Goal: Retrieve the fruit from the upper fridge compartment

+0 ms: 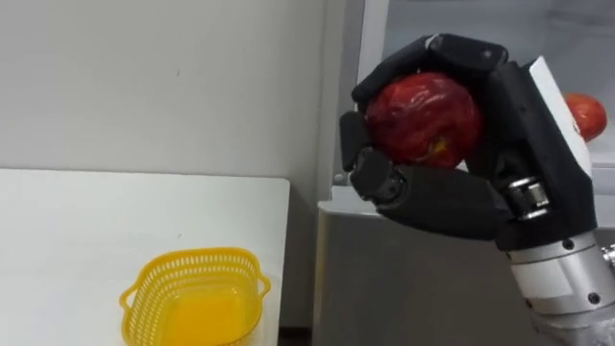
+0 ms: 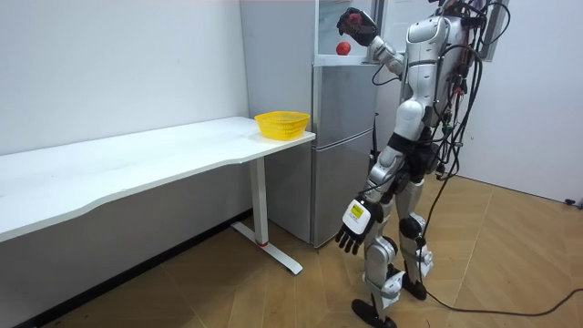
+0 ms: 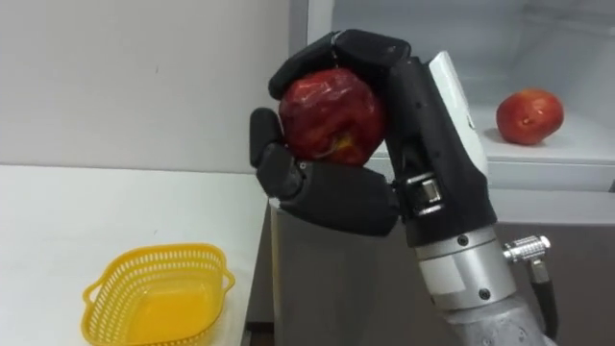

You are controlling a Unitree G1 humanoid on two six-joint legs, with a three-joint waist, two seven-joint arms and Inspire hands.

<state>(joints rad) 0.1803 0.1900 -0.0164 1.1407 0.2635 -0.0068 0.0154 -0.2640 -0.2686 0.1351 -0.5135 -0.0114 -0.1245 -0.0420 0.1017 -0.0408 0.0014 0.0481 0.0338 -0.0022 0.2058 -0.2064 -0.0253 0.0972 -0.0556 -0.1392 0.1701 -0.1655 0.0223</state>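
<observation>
White wall behind; grey fridge (image 2: 342,137) at right of frame, upper compartment open. White desk (image 1: 77,240) at lower left carries a yellow basket (image 1: 197,293). At centre, the right hand (image 1: 519,144) curls round a red apple (image 1: 423,120); a second apple (image 3: 528,115) lies on the fridge shelf, upper right. In the room view the left hand (image 2: 351,228) hangs low, fingers loose.

Plain white painted wall (image 2: 118,64), unmarked, runs behind the furniture. A long white rectangular table (image 2: 137,169) stands against it on a white metal leg with a flat foot (image 2: 264,214). A tall grey metal fridge (image 2: 342,155) stands just beside the table's end, its upper compartment open and white inside. The light brown wood-plank floor (image 2: 510,264) is evenly lit, with soft shadow under the table.
</observation>
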